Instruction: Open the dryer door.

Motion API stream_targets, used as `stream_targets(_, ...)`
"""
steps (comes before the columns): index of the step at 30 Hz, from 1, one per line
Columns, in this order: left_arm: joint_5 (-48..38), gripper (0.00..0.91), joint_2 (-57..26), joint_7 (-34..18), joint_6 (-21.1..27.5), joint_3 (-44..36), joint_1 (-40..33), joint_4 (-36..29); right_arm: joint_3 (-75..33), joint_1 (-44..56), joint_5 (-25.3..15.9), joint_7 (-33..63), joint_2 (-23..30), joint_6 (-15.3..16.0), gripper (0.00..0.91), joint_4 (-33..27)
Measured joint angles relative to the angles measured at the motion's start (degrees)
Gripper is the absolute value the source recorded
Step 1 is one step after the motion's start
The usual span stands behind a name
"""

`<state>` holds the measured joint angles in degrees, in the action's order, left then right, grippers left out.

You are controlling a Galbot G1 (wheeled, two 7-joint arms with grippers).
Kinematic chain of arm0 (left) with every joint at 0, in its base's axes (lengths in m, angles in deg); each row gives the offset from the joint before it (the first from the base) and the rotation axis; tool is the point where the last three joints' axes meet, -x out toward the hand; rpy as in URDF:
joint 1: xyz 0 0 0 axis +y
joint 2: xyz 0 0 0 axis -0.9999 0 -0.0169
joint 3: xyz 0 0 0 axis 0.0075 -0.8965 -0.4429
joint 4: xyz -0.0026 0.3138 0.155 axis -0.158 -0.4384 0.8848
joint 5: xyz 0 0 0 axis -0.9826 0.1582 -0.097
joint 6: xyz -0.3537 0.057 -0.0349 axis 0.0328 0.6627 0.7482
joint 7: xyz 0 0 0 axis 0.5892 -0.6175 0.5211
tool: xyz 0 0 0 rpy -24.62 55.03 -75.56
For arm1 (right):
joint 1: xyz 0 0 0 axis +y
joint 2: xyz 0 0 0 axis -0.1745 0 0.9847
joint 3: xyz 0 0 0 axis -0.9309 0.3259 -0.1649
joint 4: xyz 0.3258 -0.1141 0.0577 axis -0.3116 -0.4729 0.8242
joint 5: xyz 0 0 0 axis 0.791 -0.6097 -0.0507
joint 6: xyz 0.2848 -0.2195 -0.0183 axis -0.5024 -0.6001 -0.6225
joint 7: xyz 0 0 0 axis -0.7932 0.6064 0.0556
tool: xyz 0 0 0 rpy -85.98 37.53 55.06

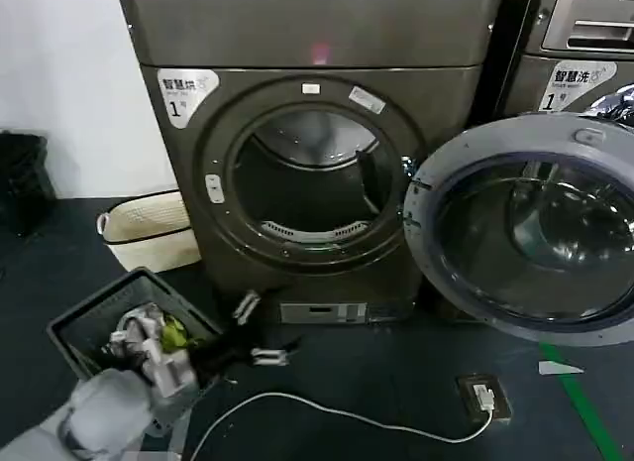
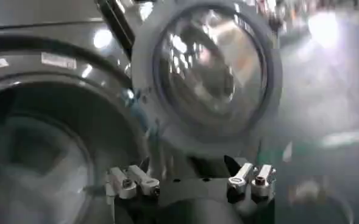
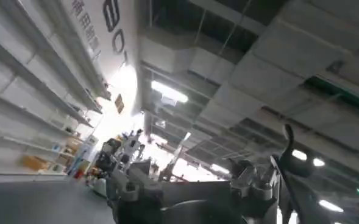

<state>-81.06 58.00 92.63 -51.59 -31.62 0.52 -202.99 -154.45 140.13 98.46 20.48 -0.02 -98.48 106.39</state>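
bronze-grey dryer (image 1: 297, 45) ("1" sticker (image 1: 181, 91)), dryer door (image 1: 525, 228) open

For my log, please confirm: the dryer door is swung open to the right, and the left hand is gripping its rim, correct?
Not quite. The door is swung open to the right, but the left hand is open and holds nothing, hanging low before the dryer. The head view shows it.
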Motion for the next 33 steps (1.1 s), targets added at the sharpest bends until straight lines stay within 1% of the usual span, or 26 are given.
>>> stream_targets(3, 6.96, 0.907, -2.50, -0.71, -2.38, 1.78, 1.97, 1.46, 0.49, 0.03, 0.01, -0.01, 0.02, -0.02, 0.907, 0.20)
stream_targets(7, 20.14, 0.907, -4.92, -1.20, -7.26, 4.18, 3.23, 5.05, 1.20, 0.08, 0.01, -0.14, 0.02, -0.06, 0.907, 0.57)
stream_targets(12, 37.65, 0.907, -6.04, -2.64, -14.65, 6.55, 4.10, 10.73, 2.02, -0.32, 0.16, -0.18, 0.04, -0.35, 0.907, 0.99)
stream_targets(17, 54.77, 0.907, -7.09, -1.42, -21.35, 9.13, 5.68, 14.15, 2.59, -0.65, 0.45, -0.20, 0.20, -0.49, 0.907, 1.25)
stream_targets(20, 64.55, 0.907, -7.76, 0.04, -27.20, 11.25, 6.75, 14.89, 2.70, -0.70, 0.95, -0.27, 0.22, -0.53, 0.907, 1.25)
stream_targets(21, 67.76, 0.907, -8.10, 0.28, -30.00, 12.10, 7.05, 15.12, 2.76, -0.71, 1.09, -0.32, 0.28, -0.53, 0.907, 1.25)
stream_targets(26, 81.45, 0.907, -9.66, 0.44, -40.79, 13.84, 7.22, 15.44, 3.08, -0.77, 1.18, -0.43, 0.81, -0.55, 0.907, 1.52)
stream_targets(28, 86.40, 0.907, -10.38, 1.10, -42.37, 13.82, 6.74, 15.75, 3.29, -0.79, 1.18, -0.51, 1.07, -0.56, 0.907, 1.83)
stream_targets(33, 97.25, 0.907, -12.03, 3.08, -42.45, 11.99, 4.34, 16.36, 3.60, -0.82, 1.29, -0.61, 1.79, -0.56, 0.907, 2.65)
